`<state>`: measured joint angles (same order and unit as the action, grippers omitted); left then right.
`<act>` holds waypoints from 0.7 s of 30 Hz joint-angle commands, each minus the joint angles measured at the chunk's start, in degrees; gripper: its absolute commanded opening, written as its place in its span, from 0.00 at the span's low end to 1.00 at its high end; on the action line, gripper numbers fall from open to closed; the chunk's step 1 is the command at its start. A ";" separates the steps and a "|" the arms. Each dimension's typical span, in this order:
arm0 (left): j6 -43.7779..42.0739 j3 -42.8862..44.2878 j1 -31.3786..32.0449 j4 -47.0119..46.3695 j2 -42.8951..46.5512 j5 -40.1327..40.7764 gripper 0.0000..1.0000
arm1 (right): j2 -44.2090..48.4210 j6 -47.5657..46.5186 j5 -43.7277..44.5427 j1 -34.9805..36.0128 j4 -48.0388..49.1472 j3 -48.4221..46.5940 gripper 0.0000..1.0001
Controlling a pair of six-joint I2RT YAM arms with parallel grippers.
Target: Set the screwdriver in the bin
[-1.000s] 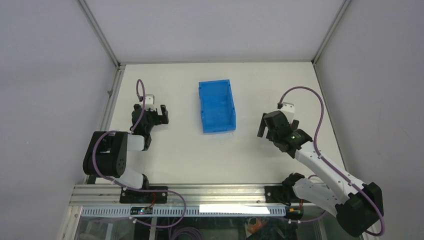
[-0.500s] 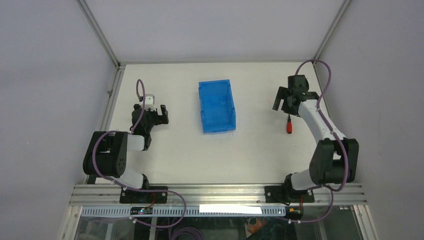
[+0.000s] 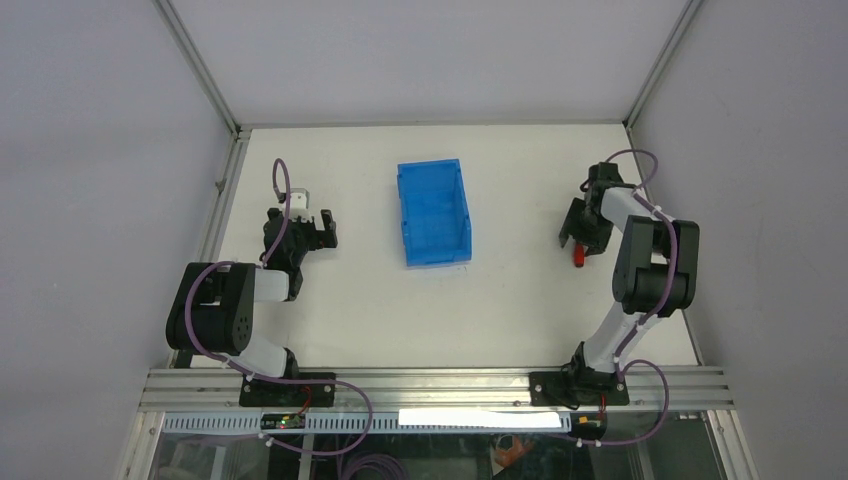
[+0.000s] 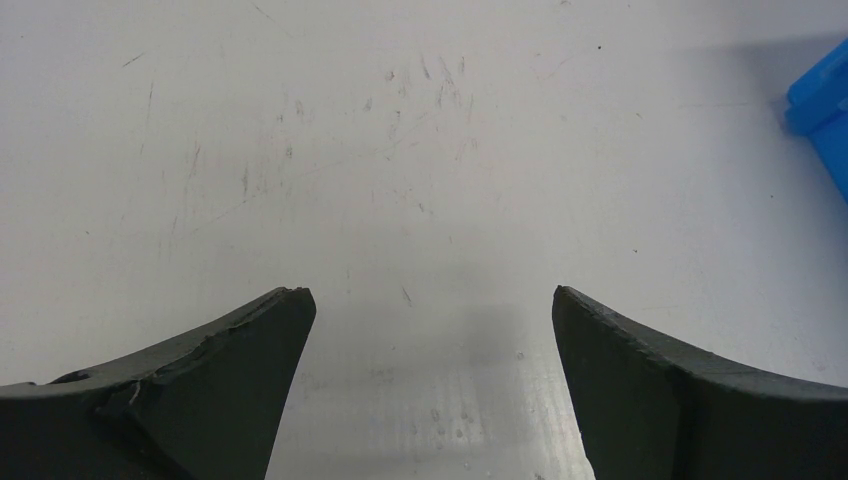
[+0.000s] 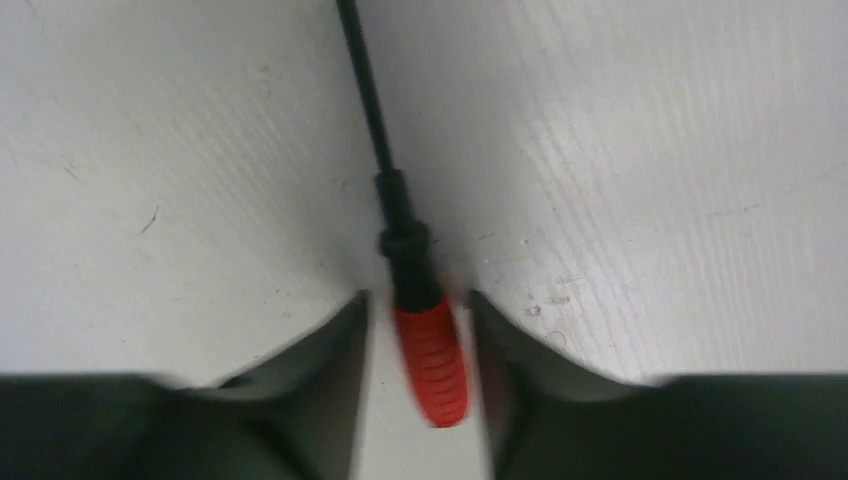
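Expect a light, stiff, roll-prone screwdriver (image 5: 430,360), best pinched across the ribbed red handle, not the thin slick shaft; find it flat on the table (image 3: 500,300) at roughly 3 o'clock from the bin (image 3: 434,212), well apart. Note the right gripper (image 5: 418,300) narrowed around that handle, seemingly not clamped yet, and the left gripper (image 4: 430,300) spread wide on nothing. Cannot make out the shaft tip, cut off at 12 o'clock in the right wrist view

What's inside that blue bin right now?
Only its ribbed blue floor shows in the bin; nothing lies there. Its near wall may hide a thin strip. The screwdriver is on the table, between the right fingers.
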<state>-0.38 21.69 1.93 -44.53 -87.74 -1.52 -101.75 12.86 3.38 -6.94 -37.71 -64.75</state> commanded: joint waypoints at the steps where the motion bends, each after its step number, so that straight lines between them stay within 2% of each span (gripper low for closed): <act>1: 1.00 0.28 0.44 -1.52 1.35 0.16 0.99 | -1.74 0.57 -6.76 -1.58 2.19 -1.37 0.14; 4: 1.00 0.28 0.45 -1.52 1.35 0.20 0.99 | 0.41 0.59 -6.72 -1.59 1.41 -1.82 0.05; 8: 1.00 0.28 0.45 -1.52 1.37 0.17 0.99 | 5.52 0.53 -6.08 -1.50 -0.68 -3.04 0.02; 16: 1.00 0.28 0.49 -1.52 1.41 0.20 0.99 | 15.44 -1.14 -0.91 2.20 -8.74 -9.83 0.03; 21: 1.00 0.30 0.53 -1.52 1.40 0.20 0.99 | 20.58 0.25 -2.31 7.42 -13.38 -16.10 0.05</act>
<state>-0.38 21.69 1.93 -44.53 -87.74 -1.52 -86.46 12.95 1.08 -3.38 -46.26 -75.18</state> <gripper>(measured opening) 0.992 0.181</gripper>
